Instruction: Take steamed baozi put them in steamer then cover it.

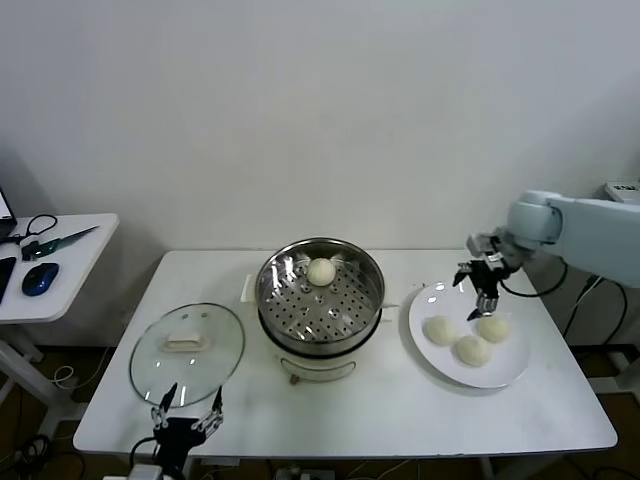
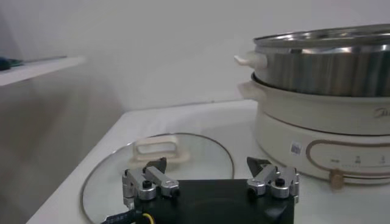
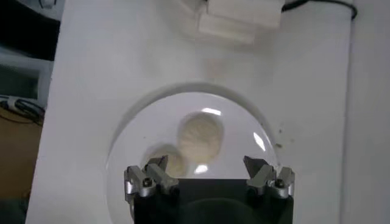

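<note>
Currently the right gripper (image 1: 482, 291) hangs above the far-left part of the flat white round plate (image 1: 440, 358), fingers spread wide, nothing between them. Three small domed cream-white dough buns sit on that plate: one left (image 1: 439, 330), one near-centre (image 1: 473, 350), one far-right (image 1: 492, 328). In the right wrist view the gripper (image 3: 207, 175) looks straight down on the plate (image 3: 128, 146); one bun (image 3: 200, 135) shows fully, a second (image 3: 172, 161) is partly hidden behind a finger.

Fourth bun (image 1: 320, 271) lies on the perforated tray at the far side of the round shiny stainless-steel steamer pot (image 1: 320, 297), which sits mid-table on its cream-white base (image 2: 317, 146) with a small knob (image 2: 334, 178).

The round clear glass lid with metal rim and cream-white bar handle (image 1: 187, 350) lies flat on the white table (image 1: 380, 410), left of the steamer, apart from it.

Left gripper (image 1: 187, 422) is parked at the near table edge, just beside the lid's near rim, fingers wide, empty. Left wrist view: gripper (image 2: 207, 173), lid (image 2: 201, 155) right ahead, steamer (image 2: 323, 64) beyond to one side.

A second small white table (image 1: 70, 262) with a blue mouse (image 1: 40, 278) stands at far left.
</note>
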